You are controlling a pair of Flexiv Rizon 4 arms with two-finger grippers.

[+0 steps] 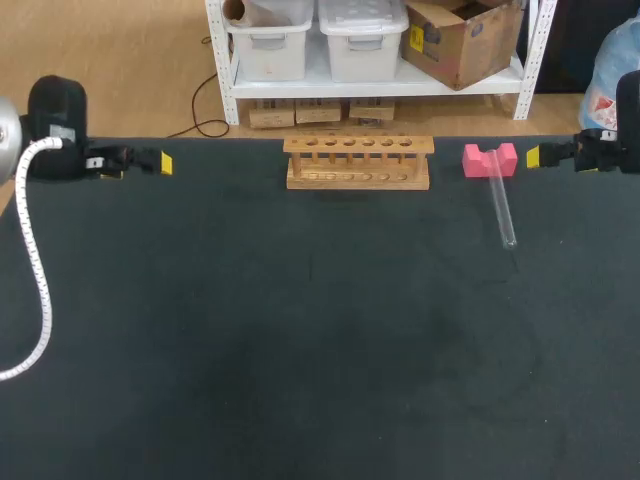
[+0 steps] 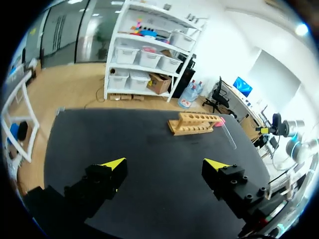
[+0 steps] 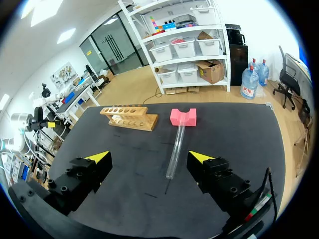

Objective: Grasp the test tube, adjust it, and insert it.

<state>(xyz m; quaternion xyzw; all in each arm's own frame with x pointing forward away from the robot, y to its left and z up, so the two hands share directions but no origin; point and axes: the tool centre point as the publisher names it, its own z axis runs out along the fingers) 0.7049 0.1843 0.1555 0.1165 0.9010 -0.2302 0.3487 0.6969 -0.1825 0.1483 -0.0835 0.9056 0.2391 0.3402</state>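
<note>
Left end effector [image 2: 165,165] and right end effector [image 3: 149,158] both released, empty. Test tube [image 1: 502,205] lies on surface [image 1: 300,350], far end propped on pink block [image 1: 489,160], right of rack [image 1: 358,163]. I'd grab with right, mid-length, fingers straddling it, light squeeze.

Clear test tube [image 3: 175,152] lying flat just ahead of my right gripper [image 3: 149,158], with the wooden rack [image 3: 129,118] further out.
I see the tube on its side, pointing away from the gripper, its far end meeting the notch of a pink block [image 3: 183,116]. The rack stands upright with its row of holes empty, beyond the tube and apart from the block, off toward my left arm's side.
</note>
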